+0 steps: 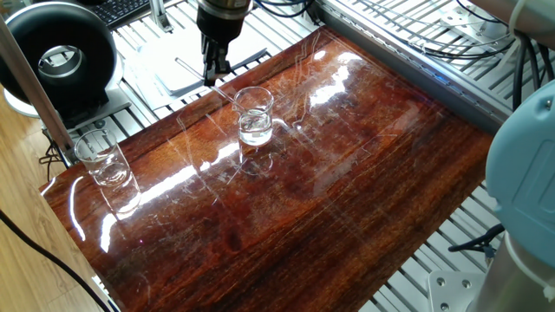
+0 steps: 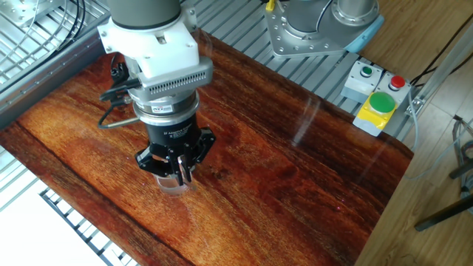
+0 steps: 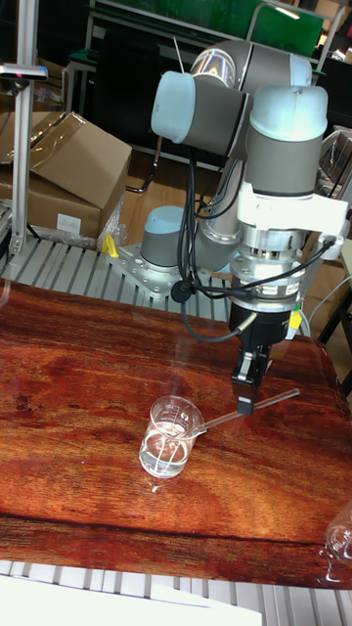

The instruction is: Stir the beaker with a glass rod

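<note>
The beaker (image 1: 254, 115) stands on the wooden table (image 1: 347, 173), a clear glass about half full of clear liquid; it also shows in the tall view (image 3: 171, 438). My gripper (image 1: 212, 74) hangs just behind it, shut on the glass rod (image 1: 227, 97). The rod slants down from the fingers, its lower end inside the beaker. In the tall view the glass rod (image 3: 274, 399) runs from the gripper (image 3: 246, 405) down-left over the beaker's rim. From the other fixed view the gripper (image 2: 179, 174) hides most of the beaker (image 2: 176, 190).
A second clear beaker (image 1: 102, 161) stands near the table's left corner. A black round device (image 1: 56, 56) and a white tray (image 1: 169, 76) lie beyond the table's edge. A button box (image 2: 377, 102) sits by the robot base (image 2: 318, 26).
</note>
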`<state>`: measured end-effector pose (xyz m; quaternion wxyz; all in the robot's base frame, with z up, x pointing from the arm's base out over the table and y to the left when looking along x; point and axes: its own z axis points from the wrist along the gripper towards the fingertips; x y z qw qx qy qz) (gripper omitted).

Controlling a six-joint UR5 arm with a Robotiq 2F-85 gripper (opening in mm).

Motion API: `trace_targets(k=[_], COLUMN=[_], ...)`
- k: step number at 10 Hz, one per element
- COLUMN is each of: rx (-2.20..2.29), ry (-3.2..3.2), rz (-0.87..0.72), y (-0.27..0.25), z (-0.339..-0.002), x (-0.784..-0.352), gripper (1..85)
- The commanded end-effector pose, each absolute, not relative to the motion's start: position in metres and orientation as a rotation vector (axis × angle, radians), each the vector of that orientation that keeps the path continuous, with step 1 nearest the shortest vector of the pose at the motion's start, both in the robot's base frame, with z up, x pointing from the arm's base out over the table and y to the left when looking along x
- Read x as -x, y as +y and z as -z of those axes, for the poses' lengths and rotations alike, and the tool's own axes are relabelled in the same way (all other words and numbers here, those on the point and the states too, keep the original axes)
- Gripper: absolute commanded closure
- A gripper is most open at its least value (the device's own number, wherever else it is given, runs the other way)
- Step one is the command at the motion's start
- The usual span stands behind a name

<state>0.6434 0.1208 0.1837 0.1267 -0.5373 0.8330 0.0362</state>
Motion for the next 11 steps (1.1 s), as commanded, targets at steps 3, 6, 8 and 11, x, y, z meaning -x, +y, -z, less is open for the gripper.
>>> trace_targets(k=[3, 6, 8, 11], rx=[1.549, 1.539, 1.54, 1.541], ry=[2.423, 2.422, 2.42, 2.418], rz=[-0.111, -0.111, -0.112, -0.119], y=[0.1221, 0.1252, 0.1257, 0.1268], z=[-0.1847, -0.1796, -0.1798, -0.18], x=[-0.6453, -0.6485, -0.6485, -0.648], gripper=[70.7, 70.0, 69.0, 67.3])
